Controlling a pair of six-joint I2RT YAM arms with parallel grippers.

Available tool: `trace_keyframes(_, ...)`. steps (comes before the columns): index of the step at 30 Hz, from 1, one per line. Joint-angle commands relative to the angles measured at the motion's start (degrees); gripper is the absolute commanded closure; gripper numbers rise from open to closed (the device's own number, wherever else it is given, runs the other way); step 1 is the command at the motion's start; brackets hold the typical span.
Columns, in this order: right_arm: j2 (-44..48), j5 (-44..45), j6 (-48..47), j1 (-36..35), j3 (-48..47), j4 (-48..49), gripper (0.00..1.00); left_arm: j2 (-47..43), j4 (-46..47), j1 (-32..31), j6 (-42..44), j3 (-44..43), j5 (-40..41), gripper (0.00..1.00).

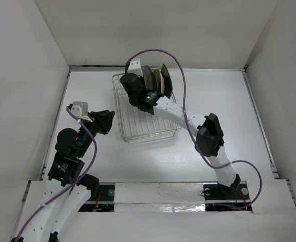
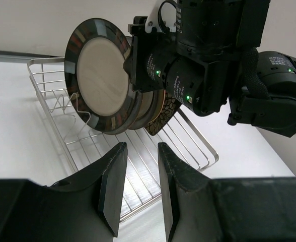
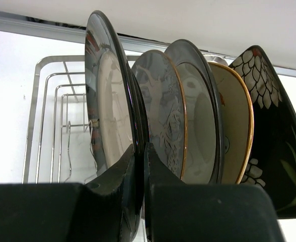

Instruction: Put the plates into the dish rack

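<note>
We find the right gripper point(image 3: 139, 151) clamped on the black-rimmed cream plate point(image 3: 107, 101), upright in the dish rack point(image 1: 143, 126); four other plates point(image 3: 198, 111) stand just beyond its fingers. Only release seems left. The left gripper point(image 2: 140, 171) shows fingers apart, empty.

You are looking at a robot lab cell: plain white panels point(image 1: 22, 75) are enclosing the tabletop point(image 1: 223, 101) around the dish rack point(image 1: 143, 123), with the cabled left arm point(image 1: 67, 146) and right arm point(image 1: 209, 133) bolted nearside of it.

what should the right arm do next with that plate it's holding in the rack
Probably open the right gripper and let go: its black-rimmed plate already stands upright in the dish rack beside the other four plates, apparently seated between the wires.
</note>
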State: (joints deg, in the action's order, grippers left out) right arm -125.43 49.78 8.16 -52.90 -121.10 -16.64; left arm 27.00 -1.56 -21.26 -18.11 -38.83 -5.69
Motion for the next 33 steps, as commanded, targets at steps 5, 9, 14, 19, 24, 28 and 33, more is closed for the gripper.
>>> trace_keyframes(5,-2.97,0.32,2.2,-2.03,-2.73,7.51,1.0,0.76,2.53,0.16,-0.17,-1.16,-0.46,0.72)
trace_keyframes(9,-4.56,-0.91,3.96,-3.16,-2.74,6.98,1.0,0.33,2.62,0.16,-0.17,-0.99,-0.81,0.72)
trace_keyframes(14,-4.83,-1.7,6.51,-3.7,-1.16,6.98,0.88,0.95,2.53,0.16,-0.09,-0.9,-1.07,0.72)
trace_keyframes(19,-3.08,-2.76,8.01,-3.7,1.56,7.5,0.6,1.21,2.53,0.16,-0.17,-1.16,-0.46,0.72)
trace_keyframes(24,0.53,-5.91,9.24,-3.17,3.59,9.61,0.29,1.38,2.53,0.16,-0.09,-1.25,-0.02,0.71)
trace_keyframes(28,5.88,-7.5,9.5,-3.17,7.7,12.59,0.01,2.44,1.74,0.16,0.35,-1.51,0.86,0.7)
trace_keyframes(33,17.81,-11.63,9.77,-2.64,16.65,15.66,0.0,2.35,2.18,0.16,0.79,-1.34,2.97,0.68)
